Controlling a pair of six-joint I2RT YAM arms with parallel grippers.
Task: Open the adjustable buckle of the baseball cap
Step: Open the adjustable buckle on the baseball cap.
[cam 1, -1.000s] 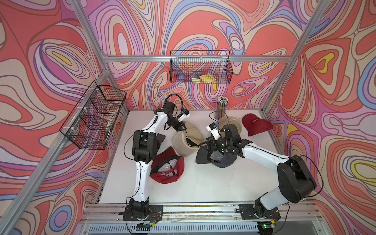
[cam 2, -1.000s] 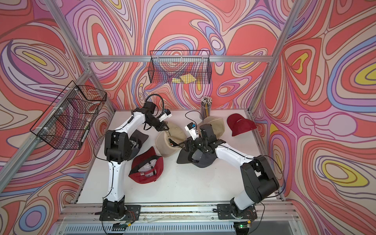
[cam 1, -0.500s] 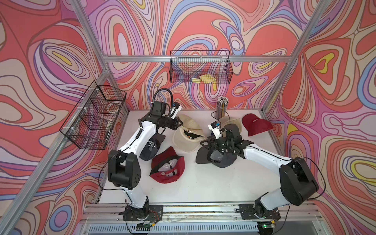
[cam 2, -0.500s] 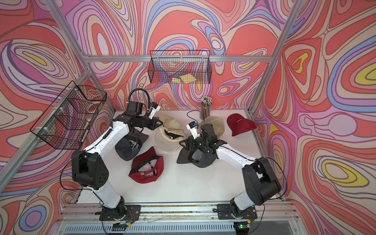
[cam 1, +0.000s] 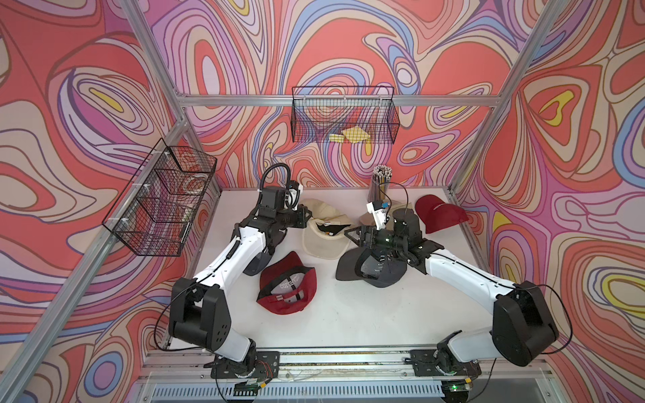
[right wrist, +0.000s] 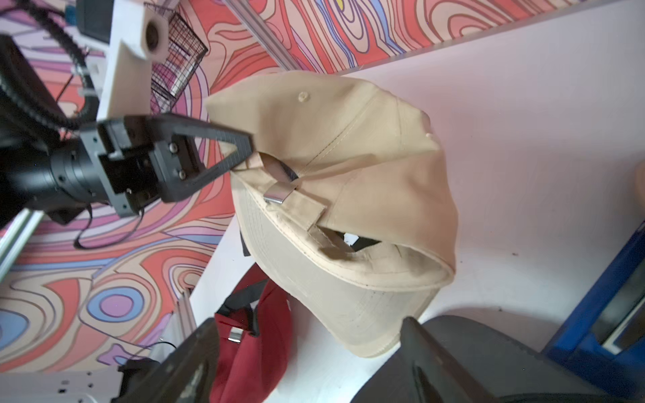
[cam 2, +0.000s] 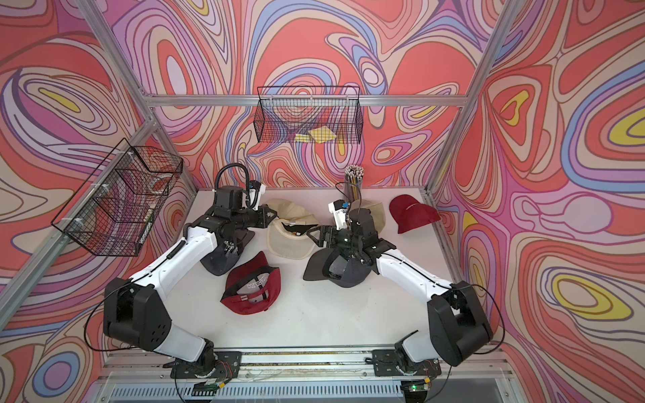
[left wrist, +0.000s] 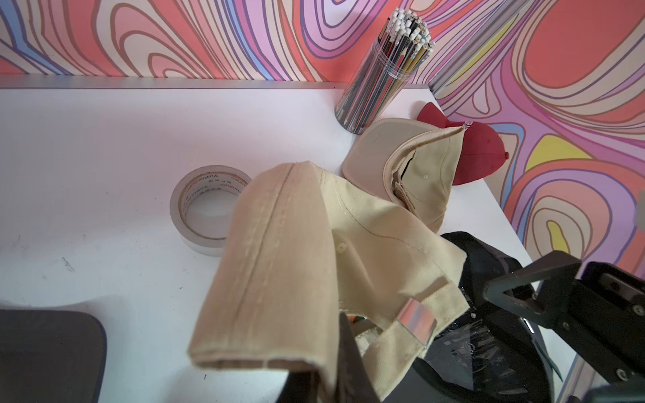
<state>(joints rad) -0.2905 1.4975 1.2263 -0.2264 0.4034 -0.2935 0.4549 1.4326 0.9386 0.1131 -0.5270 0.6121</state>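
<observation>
- Pinching the beige cap (cam 1: pixel 324 237) by its rear edge with the left gripper (right wrist: pixel 244 153), jaws clamped on cloth, at the cap's 10 o'clock.
- Hovering at its 3 o'clock with the right gripper (cam 1: pixel 351 242), jaws spread wide, holding nothing, above a grey cap (cam 1: pixel 377 272).
- Held up toward the table's (cam 1: pixel 349 324) 12 o'clock, with the metal buckle (right wrist: pixel 277 195) on the strap just beside the clamped jaws.

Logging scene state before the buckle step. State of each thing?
beige cap: rear raised, brim off table
left gripper: shut on beige cap's rear edge
right gripper: open, empty
buckle: closed, strap joined
front red cap: upside down
grey cap: upside down, below right gripper
pencil cup: upright, full
tape roll: lying flat
</observation>
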